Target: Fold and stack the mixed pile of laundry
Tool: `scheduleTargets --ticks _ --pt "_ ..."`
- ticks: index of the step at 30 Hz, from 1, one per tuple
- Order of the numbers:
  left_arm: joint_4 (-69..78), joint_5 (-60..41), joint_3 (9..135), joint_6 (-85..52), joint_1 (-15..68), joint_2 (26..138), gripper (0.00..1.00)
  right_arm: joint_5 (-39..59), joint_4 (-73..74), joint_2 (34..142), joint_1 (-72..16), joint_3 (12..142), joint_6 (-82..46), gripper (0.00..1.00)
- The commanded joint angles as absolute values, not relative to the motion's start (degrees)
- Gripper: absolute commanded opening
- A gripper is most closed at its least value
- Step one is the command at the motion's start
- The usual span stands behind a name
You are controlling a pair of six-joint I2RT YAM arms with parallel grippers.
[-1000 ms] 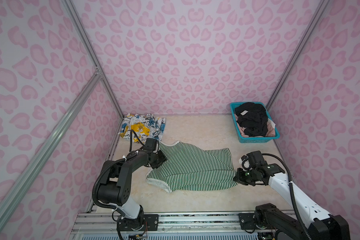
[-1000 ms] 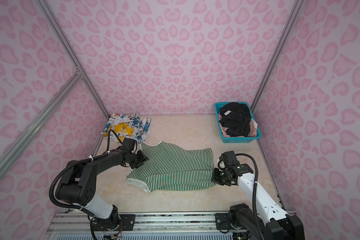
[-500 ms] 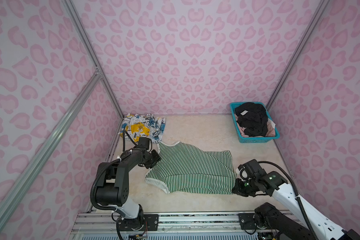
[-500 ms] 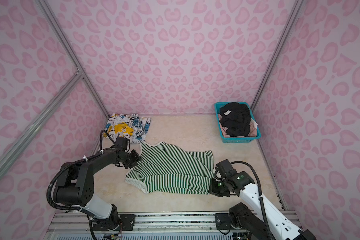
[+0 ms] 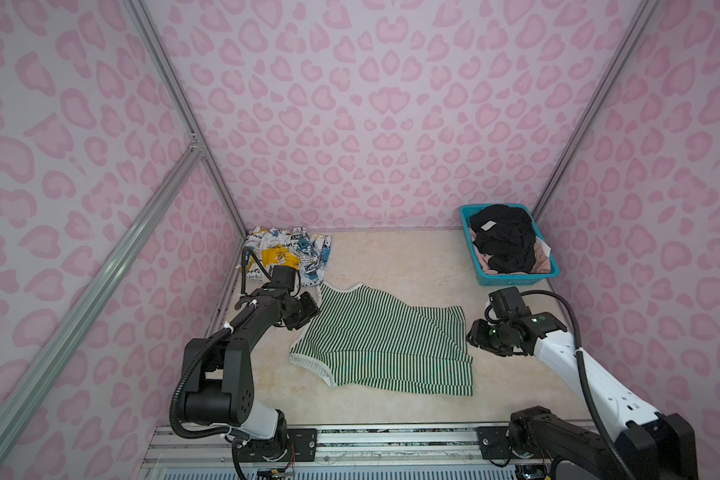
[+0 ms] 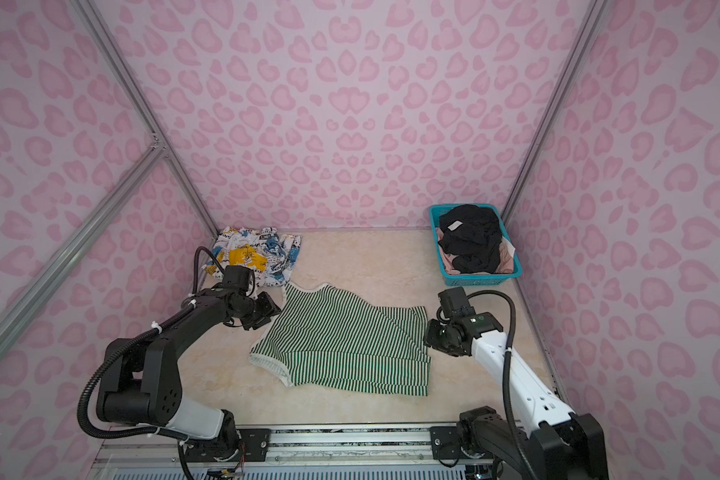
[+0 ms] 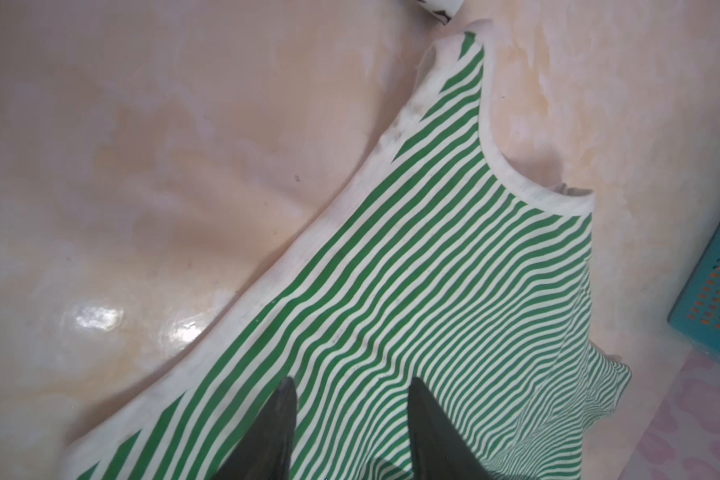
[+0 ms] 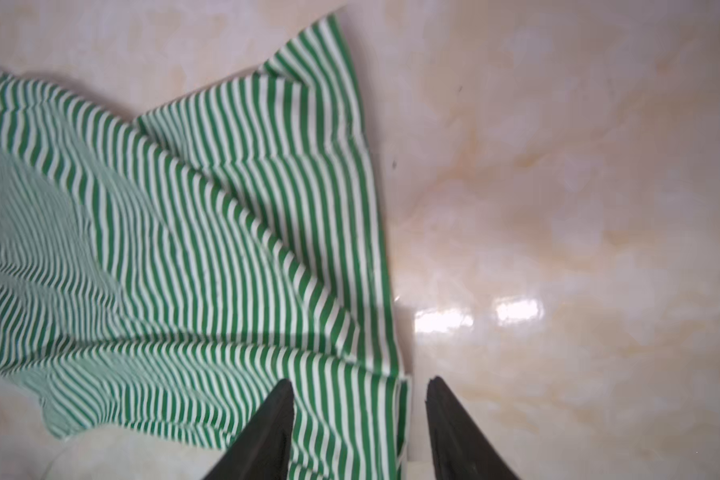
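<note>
Jaws spread on the left gripper (image 7: 352, 382), poised above the shoulder end of the green-and-white striped top (image 5: 383, 345), pinching nothing. Same on the right gripper (image 8: 358, 380): spread, astride the hem edge, one finger over cloth and one over bare desk (image 5: 412, 257), no fabric caught between.

Striped top flat in the middle of the desk in both top views, neck end toward the left arm, hem toward the right arm, a diagonal crease across the hem half. Far left corner: white splash-print garment (image 5: 287, 253), a rough packet, possibly folded. Far right: black garment (image 5: 501, 239) heaped over a pale pink one (image 5: 540, 254) inside the teal basket (image 5: 516, 280), not yet dealt with.

Judged step: spreading done or nearly so, first fold of the striped top about to start, most of the pile still ahead.

Next move, probably: lower both grippers, close on matching edges, lift together and carry one side across the other. Needs an even pull to keep the crease from bunching, and a bite through both layers at the hem.
</note>
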State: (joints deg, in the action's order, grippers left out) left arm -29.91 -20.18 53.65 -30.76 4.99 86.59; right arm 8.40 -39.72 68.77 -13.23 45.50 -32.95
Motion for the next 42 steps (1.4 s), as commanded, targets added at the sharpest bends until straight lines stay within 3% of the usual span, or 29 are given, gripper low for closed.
scheduleTargets --ticks 1,5,11,23,32,37,42 --pt "-32.96 -18.5 53.0 -28.83 5.01 84.65 0.47 14.86 -28.6 77.37 -9.66 48.52 -25.22 0.4" --pt "-32.54 -17.96 50.02 -29.39 4.93 83.02 0.47 19.96 -26.84 89.44 -8.31 54.61 -22.43 0.29" --pt "-29.52 -16.39 45.2 -32.7 4.96 81.83 0.47 20.98 -24.39 96.57 -8.09 56.86 -23.14 0.29" --pt "-26.58 -14.68 41.19 -36.12 5.01 83.75 0.46 14.59 -27.16 93.78 -8.17 53.99 -20.28 0.32" --pt "-27.63 -13.33 40.85 -36.65 4.99 83.54 0.46 19.44 -25.03 95.17 -8.09 51.64 -20.08 0.31" --pt "-28.04 -12.75 40.52 -36.74 5.0 83.22 0.46 21.99 -23.31 95.01 -7.92 50.81 -20.54 0.26" --pt "-28.4 -12.4 40.33 -36.74 4.95 82.8 0.46 24.76 -21.22 95.33 -7.04 50.54 -20.93 0.12"
